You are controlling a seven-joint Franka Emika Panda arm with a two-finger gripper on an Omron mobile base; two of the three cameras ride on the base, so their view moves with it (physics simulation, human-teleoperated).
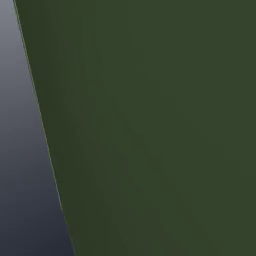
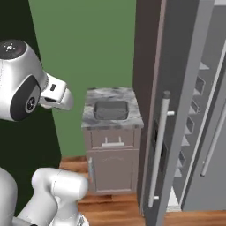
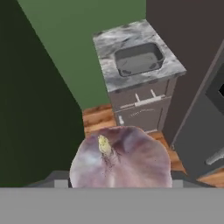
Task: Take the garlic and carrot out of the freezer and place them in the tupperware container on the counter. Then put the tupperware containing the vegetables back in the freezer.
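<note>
In the left base view a dark green wall (image 1: 160, 125) stood very near, its slanted edge meeting a strip of blue-grey surface at the far left.

In the right base view the white arm's rounded joint sat at the left, before a lighter green wall (image 2: 88, 44). Right of it stood the grey-and-white marbled counter (image 2: 90, 118) over a low brownish-grey cabinet with light bar handles (image 2: 112, 165). The shallow dark-grey rectangular tupperware container (image 2: 111, 110) lay on that slab, near its middle, with bare marble left along the near edge and both sides. Wooden floor lay open in front of the cabinet. Just right of the counter rose the tall light-grey freezer (image 2: 185, 88), its thick door with a long vertical bar handle swung open and slanted grey shelves showing beyond.

In the hand view the pinkish-white garlic bulb with a pale stem tip (image 3: 120, 159) sat large at the bottom, between the fingers of the gripper (image 3: 119, 183), whose jaws stood wide around it, hidden behind the bulb. The container (image 3: 139, 59) lay well beyond, apart from the garlic.
</note>
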